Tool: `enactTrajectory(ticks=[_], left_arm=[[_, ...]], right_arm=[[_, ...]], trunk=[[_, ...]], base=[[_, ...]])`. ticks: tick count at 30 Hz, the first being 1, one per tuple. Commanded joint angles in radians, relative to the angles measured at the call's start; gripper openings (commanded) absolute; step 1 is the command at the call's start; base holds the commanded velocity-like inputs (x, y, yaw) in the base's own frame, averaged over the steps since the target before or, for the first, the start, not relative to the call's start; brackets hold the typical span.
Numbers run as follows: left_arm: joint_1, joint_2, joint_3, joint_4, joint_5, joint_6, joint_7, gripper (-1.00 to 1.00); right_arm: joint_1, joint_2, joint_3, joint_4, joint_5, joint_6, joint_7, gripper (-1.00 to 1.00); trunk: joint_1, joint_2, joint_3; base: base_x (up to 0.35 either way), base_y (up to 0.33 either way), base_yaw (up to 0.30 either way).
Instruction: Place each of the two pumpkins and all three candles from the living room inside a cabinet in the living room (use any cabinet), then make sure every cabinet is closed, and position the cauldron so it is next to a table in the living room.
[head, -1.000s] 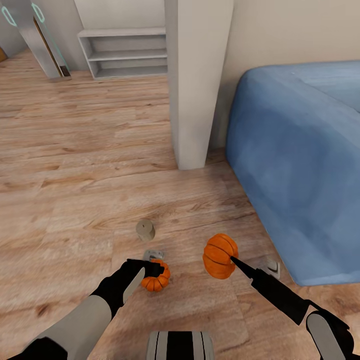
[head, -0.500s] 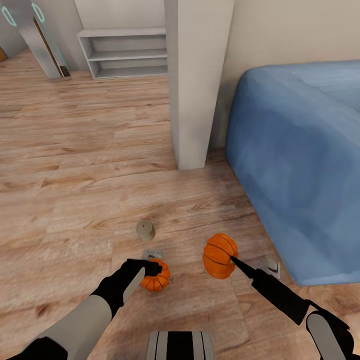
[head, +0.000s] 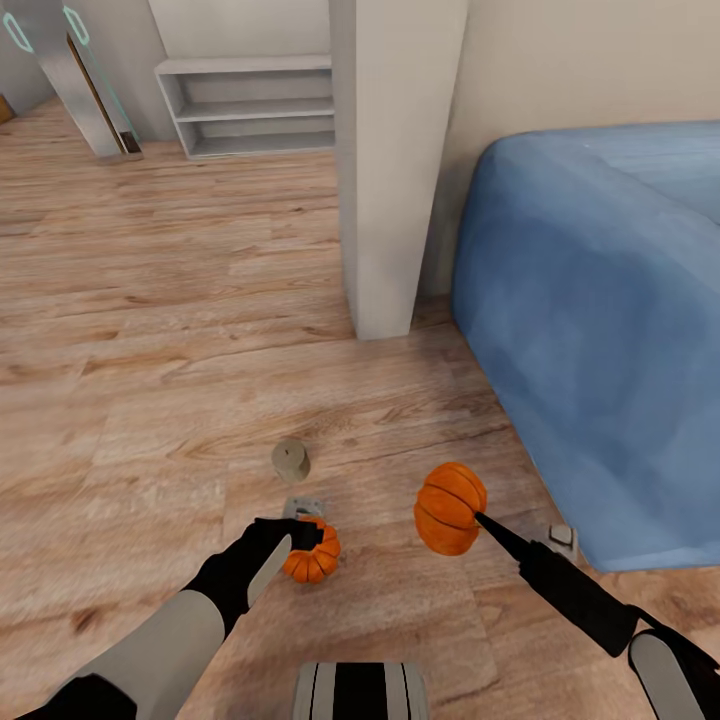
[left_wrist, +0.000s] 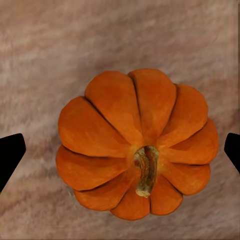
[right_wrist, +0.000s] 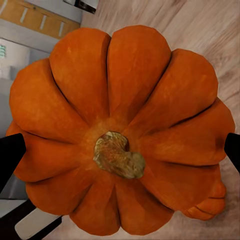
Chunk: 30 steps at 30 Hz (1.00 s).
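Wooden floor (head: 180, 330) carries one pumpkin (head: 312, 552) under the spread left hand (left_wrist: 120, 150) (stem visible from the wrist); right hand (head: 478, 519) pinches another pumpkin (head: 450, 508).

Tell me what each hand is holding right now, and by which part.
The right hand holds a pumpkin off the floor by its ribbed sides. The left hand sits over the other pumpkin, fingers spread clear of it, so nothing is gripped.

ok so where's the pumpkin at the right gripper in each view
Head view: the pumpkin at the right gripper is right of centre in the lower part, at the tip of the right gripper, stem side turned toward it.
Right wrist view: the same pumpkin sits centred, stem facing the camera.
Left wrist view: not in it; that is the other pumpkin.
Shared landmark: the wood floor, also behind the pumpkin in the right wrist view.
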<state>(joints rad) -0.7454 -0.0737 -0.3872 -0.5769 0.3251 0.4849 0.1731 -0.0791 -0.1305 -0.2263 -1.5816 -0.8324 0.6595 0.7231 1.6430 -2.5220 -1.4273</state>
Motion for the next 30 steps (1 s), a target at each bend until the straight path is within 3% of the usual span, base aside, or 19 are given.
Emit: enactTrajectory(ticks=[1, 9, 23, 30], left_arm=[[0.0, 0.001, -0.005, -0.001, 0.011, 0.001, 0.009, 1.0], [0.0, 0.0, -0.005, 0.001, 0.01, -0.023, 0.005, 1.0], [0.006, -0.001, -0.013, -0.003, 0.009, -0.026, 0.003, 1.0], [0.006, -0.001, -0.027, -0.003, 0.009, -0.044, -0.005, 1.0]], right_arm=[[0.0, 0.0, -0.001, 0.0, -0.007, 0.008, 0.002, -1.0], [0.0, 0.0, -0.002, 0.0, -0.007, 0.008, 0.002, -1.0], [0.0, 0.0, -0.001, 0.0, -0.007, 0.008, 0.003, -1.0], [0.001, 0.0, -0.001, 0.0, -0.007, 0.008, 0.003, -1.0]], trunk=[[0.0, 0.0, -0.001], [0.0, 0.0, -0.001], [0.004, -0.002, -0.035], [0.004, -0.002, -0.035]], base=[[0.0, 0.0, 0.0], [0.0, 0.0, 0.0], [0.0, 0.0, 0.0], [0.0, 0.0, 0.0]])
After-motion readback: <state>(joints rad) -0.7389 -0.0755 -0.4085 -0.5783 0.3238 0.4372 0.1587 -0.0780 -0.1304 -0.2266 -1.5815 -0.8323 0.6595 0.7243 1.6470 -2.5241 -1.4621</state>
